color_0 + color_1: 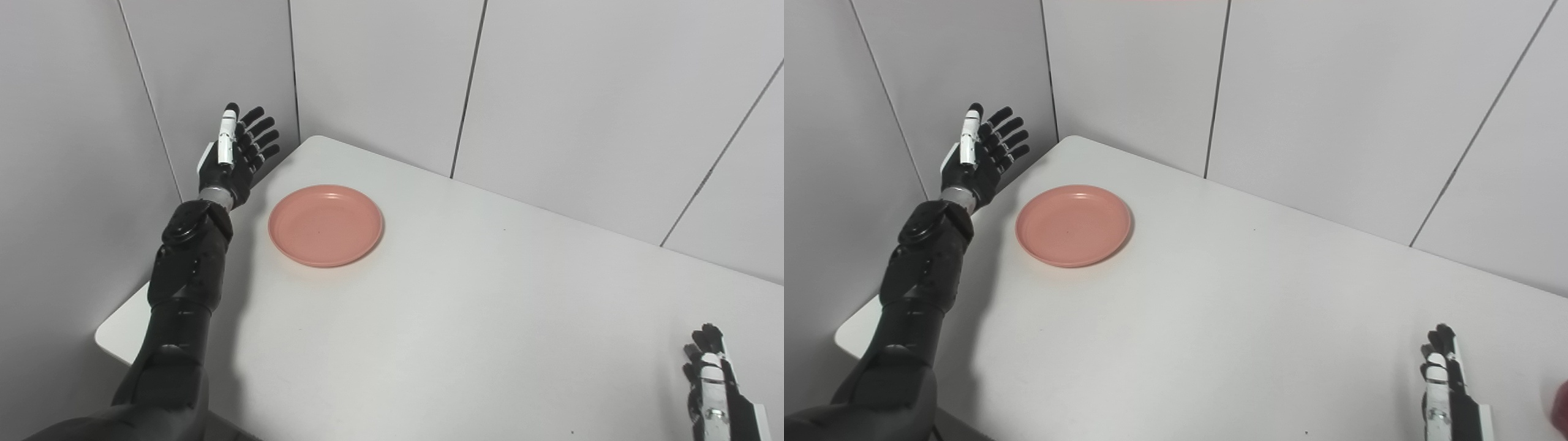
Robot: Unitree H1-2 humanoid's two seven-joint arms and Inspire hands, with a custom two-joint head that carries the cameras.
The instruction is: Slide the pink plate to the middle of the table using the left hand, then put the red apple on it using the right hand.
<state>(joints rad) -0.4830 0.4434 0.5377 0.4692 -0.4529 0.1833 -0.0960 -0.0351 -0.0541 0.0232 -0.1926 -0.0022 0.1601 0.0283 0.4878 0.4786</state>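
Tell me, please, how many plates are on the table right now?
1. The pink plate lies flat near the table's far left corner, just right of the open left hand, not touching it. Nothing in view could hide another.

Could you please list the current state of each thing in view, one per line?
Round pink plastic plate: empty, flat on the table's far left part, untouched.
White table: carries the plate.
Left hand: open, raised left of the plate, apart from it.
Right hand: low at the near right edge, holding nothing visible.
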